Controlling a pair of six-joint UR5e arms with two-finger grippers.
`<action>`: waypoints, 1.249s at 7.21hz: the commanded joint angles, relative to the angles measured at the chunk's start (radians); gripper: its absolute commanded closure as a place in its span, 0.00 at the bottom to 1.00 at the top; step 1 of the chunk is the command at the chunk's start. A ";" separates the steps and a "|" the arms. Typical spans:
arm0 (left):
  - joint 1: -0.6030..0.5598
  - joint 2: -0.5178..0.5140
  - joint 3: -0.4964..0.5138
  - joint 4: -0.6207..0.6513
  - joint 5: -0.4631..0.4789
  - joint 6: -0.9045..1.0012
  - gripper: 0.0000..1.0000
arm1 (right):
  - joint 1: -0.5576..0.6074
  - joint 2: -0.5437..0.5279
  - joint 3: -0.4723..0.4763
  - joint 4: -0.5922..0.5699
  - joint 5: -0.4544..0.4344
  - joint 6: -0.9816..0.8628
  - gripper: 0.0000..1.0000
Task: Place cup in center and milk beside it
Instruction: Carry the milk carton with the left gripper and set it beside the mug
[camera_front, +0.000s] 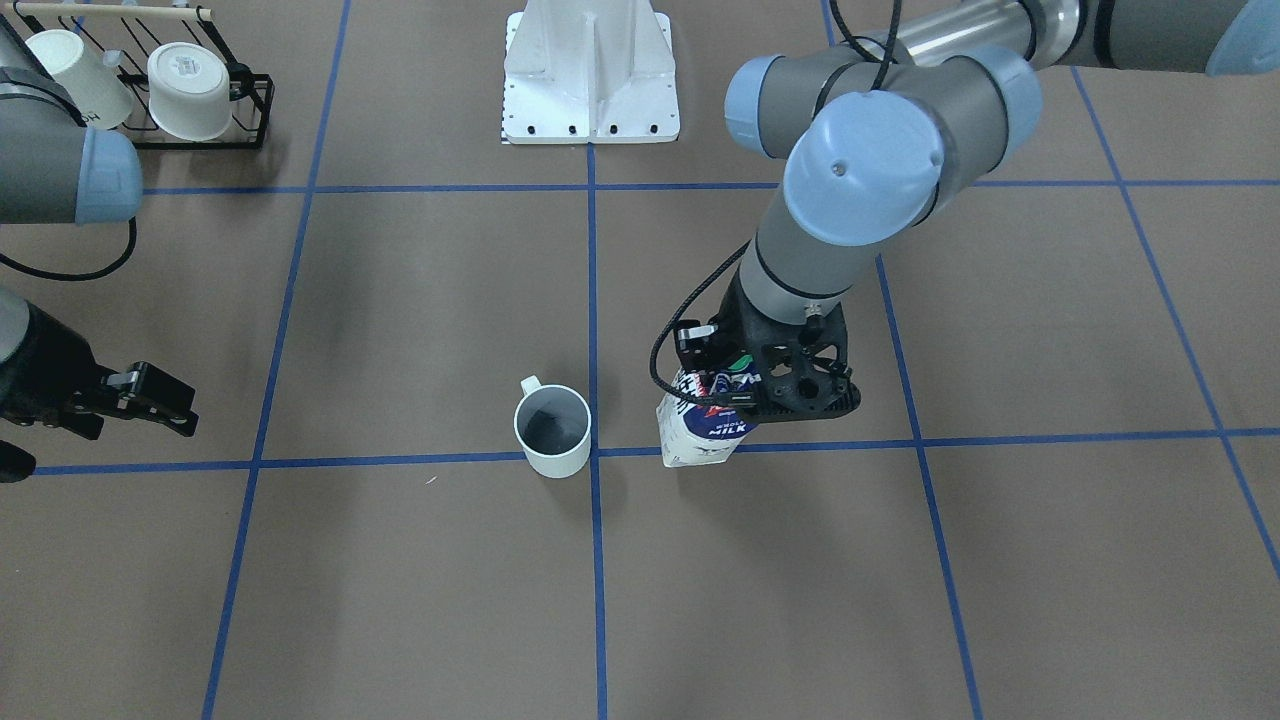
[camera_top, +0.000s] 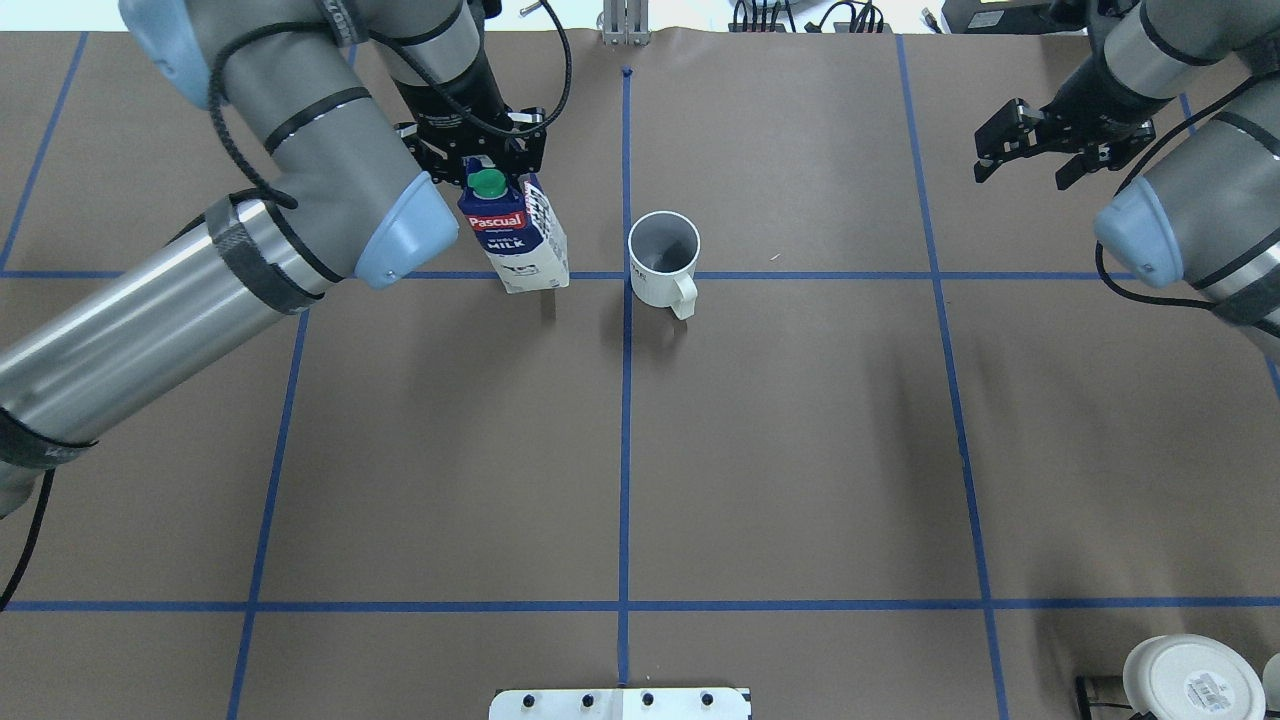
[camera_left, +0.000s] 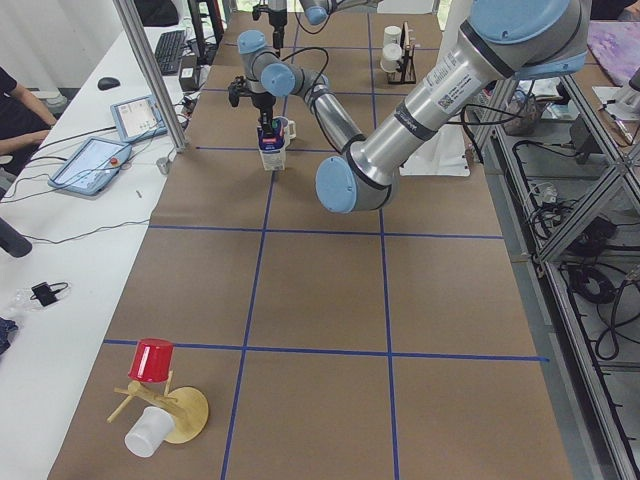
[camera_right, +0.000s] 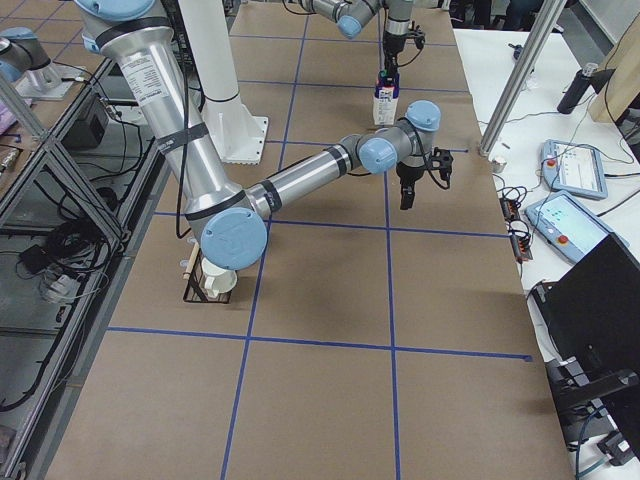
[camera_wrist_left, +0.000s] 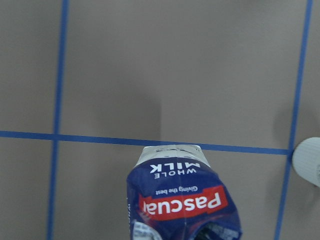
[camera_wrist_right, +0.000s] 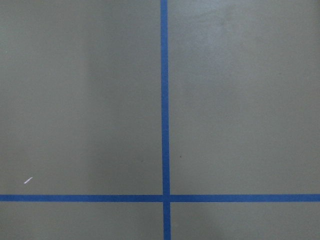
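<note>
Overhead exterior view: the dark blue milk carton with green cap (camera_top: 515, 235) stands upright, long axis vertical, cap up, red band facing the robot, its foot on a blue tape line (camera_top: 800, 275). The left gripper (camera_top: 485, 165) straddles its top; the jaws grip it. Near it, apart, the small white mug with dark grey inside (camera_top: 663, 258) sits mouth up at the tape crossing, handle toward the robot. The right gripper (camera_top: 1025, 165) hangs spread and empty, well apart. On the brown paper table (camera_top: 800, 450), a black wire rack (camera_front: 200, 143) holds white cups (camera_front: 190, 90).
</note>
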 joint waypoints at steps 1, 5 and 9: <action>0.022 -0.039 0.037 -0.015 0.008 -0.009 1.00 | 0.017 -0.032 -0.002 0.002 0.013 -0.009 0.00; 0.062 -0.050 0.072 -0.084 0.036 -0.032 1.00 | 0.022 -0.042 -0.002 0.002 0.015 -0.011 0.00; 0.079 -0.057 0.097 -0.154 0.068 -0.098 0.02 | 0.020 -0.040 -0.002 0.000 0.015 -0.009 0.00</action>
